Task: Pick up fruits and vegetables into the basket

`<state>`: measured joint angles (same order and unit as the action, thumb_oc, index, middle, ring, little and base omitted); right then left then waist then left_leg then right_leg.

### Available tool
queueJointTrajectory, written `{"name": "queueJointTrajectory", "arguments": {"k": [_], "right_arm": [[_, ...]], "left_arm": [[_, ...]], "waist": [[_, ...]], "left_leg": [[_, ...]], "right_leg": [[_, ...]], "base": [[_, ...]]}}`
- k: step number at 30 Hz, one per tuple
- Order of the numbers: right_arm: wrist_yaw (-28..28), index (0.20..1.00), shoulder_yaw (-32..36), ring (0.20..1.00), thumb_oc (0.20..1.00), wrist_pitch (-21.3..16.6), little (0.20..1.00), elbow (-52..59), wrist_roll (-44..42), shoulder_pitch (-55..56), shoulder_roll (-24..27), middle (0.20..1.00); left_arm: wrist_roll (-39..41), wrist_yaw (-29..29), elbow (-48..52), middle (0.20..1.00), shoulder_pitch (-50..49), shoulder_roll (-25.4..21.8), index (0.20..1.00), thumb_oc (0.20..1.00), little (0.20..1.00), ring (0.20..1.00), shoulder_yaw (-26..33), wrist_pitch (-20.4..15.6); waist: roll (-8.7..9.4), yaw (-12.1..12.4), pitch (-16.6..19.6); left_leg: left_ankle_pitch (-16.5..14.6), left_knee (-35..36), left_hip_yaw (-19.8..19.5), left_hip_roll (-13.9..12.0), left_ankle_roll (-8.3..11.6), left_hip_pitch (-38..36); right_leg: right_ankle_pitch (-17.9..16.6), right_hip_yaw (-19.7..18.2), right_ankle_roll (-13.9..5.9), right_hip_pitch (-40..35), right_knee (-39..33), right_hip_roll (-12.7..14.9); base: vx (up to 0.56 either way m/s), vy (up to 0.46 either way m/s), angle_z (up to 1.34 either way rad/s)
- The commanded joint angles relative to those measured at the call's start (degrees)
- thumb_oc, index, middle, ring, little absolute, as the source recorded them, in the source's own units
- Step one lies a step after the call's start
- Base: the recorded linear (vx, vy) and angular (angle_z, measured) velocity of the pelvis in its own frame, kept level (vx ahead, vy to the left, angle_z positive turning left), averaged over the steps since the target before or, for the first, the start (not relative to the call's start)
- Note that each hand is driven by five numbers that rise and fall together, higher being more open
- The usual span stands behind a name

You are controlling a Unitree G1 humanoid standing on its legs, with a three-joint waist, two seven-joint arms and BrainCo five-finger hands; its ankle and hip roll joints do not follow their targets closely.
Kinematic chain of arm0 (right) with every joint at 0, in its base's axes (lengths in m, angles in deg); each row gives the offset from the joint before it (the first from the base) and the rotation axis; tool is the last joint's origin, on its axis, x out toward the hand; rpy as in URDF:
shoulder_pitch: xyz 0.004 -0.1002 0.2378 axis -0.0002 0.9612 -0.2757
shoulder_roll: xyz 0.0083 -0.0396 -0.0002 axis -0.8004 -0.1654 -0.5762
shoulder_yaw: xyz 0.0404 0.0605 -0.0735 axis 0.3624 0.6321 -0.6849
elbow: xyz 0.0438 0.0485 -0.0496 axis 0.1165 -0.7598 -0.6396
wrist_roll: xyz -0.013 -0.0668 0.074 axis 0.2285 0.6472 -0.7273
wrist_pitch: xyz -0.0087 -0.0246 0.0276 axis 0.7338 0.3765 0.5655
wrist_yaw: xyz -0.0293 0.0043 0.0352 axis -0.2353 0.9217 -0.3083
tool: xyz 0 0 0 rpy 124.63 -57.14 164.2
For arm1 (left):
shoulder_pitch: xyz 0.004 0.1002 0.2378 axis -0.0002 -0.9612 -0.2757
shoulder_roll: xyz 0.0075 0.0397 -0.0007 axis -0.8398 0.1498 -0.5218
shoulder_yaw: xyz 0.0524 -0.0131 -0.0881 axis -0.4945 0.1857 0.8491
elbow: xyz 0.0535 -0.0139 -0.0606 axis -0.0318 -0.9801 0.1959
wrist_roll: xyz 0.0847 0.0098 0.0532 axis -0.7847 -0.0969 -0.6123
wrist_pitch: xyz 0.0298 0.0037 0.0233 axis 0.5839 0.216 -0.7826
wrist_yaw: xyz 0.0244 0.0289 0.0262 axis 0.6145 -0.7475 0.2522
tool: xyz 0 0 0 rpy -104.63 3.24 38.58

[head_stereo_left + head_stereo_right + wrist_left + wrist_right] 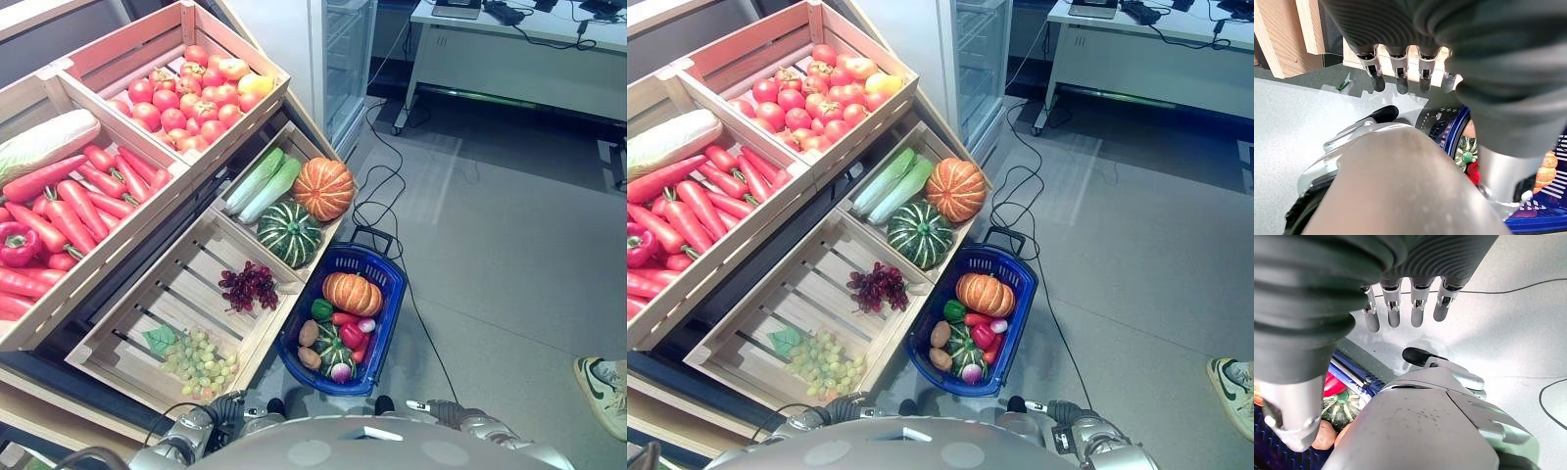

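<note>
A blue basket (pixel 385 311) stands on the floor beside the wooden crates. It holds an orange pumpkin (pixel 351 293), a small striped green squash (pixel 334 355), peppers, potatoes and other small produce. In the nearest crate (pixel 147 294) lie dark grapes (pixel 249 286) and green grapes (pixel 200 359). The crate behind it holds a green striped squash (pixel 289 234), an orange pumpkin (pixel 323 189) and pale green vegetables (pixel 262 183). My left hand (pixel 1399 68) hangs open beside the basket's rim (pixel 1457 128), holding nothing. My right hand (pixel 1418 308) is also open and empty, above the floor next to the basket (pixel 1349 373).
Upper crates hold tomatoes (pixel 191 93), carrots (pixel 69 201), a red pepper (pixel 17 242) and a cabbage (pixel 44 142). A glass-door fridge (pixel 348 59) and a white desk (pixel 519 54) stand behind. Cables (pixel 385 186) trail across the floor. A person's shoe (pixel 602 392) is at the right.
</note>
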<state>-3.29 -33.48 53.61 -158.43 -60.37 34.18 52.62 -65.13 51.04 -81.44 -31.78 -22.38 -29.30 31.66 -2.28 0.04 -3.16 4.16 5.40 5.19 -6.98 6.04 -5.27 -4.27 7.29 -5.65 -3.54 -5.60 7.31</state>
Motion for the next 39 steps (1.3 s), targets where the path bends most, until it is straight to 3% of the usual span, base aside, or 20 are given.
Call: {"name": "queueJointTrajectory", "arguments": {"k": [1, 29, 39], "right_arm": [[-0.4, 1.000, -1.0, 1.000, 1.000, -0.5, 1.000, -3.3, -1.9, -4.0, -0.3, 1.000], [-0.5, 1.000, -0.9, 1.000, 1.000, -0.5, 1.000, -3.3, -1.7, -3.9, 0.1, 1.000], [-2.7, 1.000, -1.8, 1.000, 1.000, -0.6, 1.000, -1.2, -6.6, -8.9, 1.6, 1.000]], "left_arm": [[0.3, 0.8, -4.1, 1.000, 4.5, -0.1, 1.000, 1.000, 1.000, 1.000, 0.3, -0.4], [1.3, -0.2, -3.9, 1.000, 4.1, -0.2, 1.000, 1.000, 1.000, 1.000, 0.8, -1.1], [10.1, -2.1, -0.1, 1.000, 8.3, -0.8, 1.000, 1.000, 1.000, 1.000, -0.4, -5.2]], "waist": [[1.59, 0.6, -3.0], [1.63, 0.8, -3.7], [0.69, 1.0, -12.1]], "left_leg": [[-4.1, -0.4, -1.6, 1.1, -2.09, 0.0], [-3.9, -0.4, -2.1, 1.1, -2.03, 0.1], [-1.4, -0.4, -3.4, 1.9, -2.49, 8.7]], "right_leg": [[2.9, 3.6, -1.15, -2.5, 0.6, 1.9], [2.9, 3.4, -1.06, -2.5, 0.6, 1.8], [0.3, 2.0, -0.44, 5.9, 0.6, 1.2]], "base": [[0.00, 0.000, 0.00], [0.01, -0.001, 0.00], [-0.10, -0.013, 0.02]]}}
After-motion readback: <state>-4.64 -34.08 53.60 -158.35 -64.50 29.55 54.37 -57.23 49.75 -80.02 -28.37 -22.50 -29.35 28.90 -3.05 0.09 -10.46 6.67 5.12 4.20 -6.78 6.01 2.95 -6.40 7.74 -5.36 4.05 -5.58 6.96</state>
